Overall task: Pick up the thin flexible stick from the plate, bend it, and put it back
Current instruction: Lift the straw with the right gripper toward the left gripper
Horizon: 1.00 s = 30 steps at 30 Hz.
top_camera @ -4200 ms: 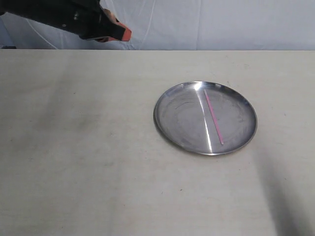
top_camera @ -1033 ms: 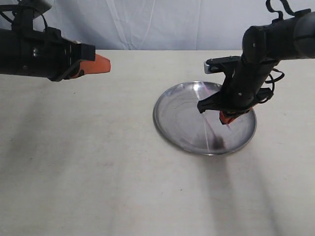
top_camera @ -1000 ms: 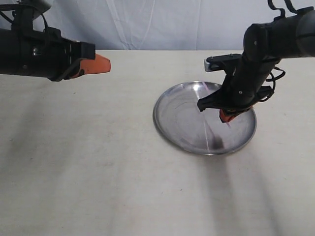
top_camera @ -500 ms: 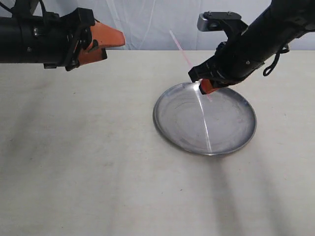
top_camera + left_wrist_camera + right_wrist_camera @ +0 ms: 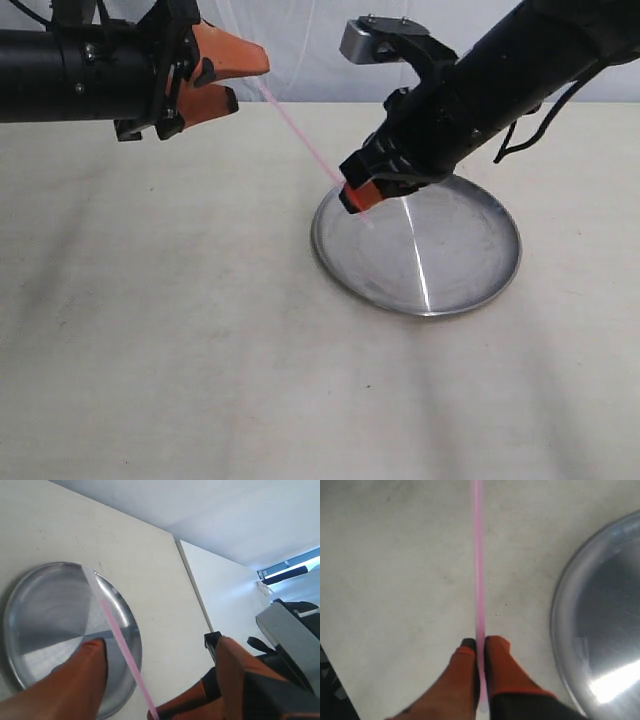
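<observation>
The thin pink stick [image 5: 300,135] is off the plate, straight, slanting up and left through the air. My right gripper [image 5: 355,197] is shut on its lower end above the silver plate's [image 5: 470,270] left rim. The right wrist view shows the stick [image 5: 478,555] pinched between the orange fingertips of the right gripper [image 5: 480,642], with the plate [image 5: 600,605] beside it. My left gripper [image 5: 248,80] is open at the stick's upper end. In the left wrist view the stick [image 5: 122,650] runs between the spread fingers of the left gripper [image 5: 157,645], above the plate [image 5: 45,605].
A beige tabletop [image 5: 200,330] carries the plate, and a white cloth backdrop [image 5: 320,40] hangs behind its far edge. Both black arms reach over the back half of the table.
My right gripper closed on the stick, lifted it off the plate and carried it left and up. The left gripper opened and moved toward the stick's free end.
</observation>
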Available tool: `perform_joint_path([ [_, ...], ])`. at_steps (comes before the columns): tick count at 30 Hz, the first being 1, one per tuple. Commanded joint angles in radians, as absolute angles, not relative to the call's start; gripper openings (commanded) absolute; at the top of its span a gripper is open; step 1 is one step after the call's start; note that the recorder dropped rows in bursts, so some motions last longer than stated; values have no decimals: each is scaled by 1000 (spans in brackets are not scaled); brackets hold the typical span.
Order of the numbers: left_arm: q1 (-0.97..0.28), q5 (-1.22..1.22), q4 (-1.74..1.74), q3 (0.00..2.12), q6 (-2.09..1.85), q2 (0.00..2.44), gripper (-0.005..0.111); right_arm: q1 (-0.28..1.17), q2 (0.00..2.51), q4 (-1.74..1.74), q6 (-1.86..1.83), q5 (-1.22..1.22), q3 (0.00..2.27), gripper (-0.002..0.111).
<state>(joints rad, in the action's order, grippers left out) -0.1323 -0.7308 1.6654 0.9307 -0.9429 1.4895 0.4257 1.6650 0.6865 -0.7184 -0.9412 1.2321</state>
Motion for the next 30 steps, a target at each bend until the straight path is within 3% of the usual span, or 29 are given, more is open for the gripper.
perform_joint_path([
  [1, -132, -716, 1659, 937, -951, 1494, 61, 462, 1656, 698, -733, -943, 1230, -1],
  [17, -132, -654, 1611, 937, -967, 1494, 58, 479, 1639, 823, -819, -953, 1230, -1],
  [20, -132, -630, 1623, 937, -967, 1494, 44, 479, 1638, 823, -826, -971, 1230, -1],
  [26, -132, -628, 1644, 937, -985, 1494, 0, 479, 1638, 865, -861, -1002, 1230, -1],
  [30, -132, -630, 1645, 937, -1005, 1494, 0, 479, 1638, 865, -861, -1004, 1230, -1],
])
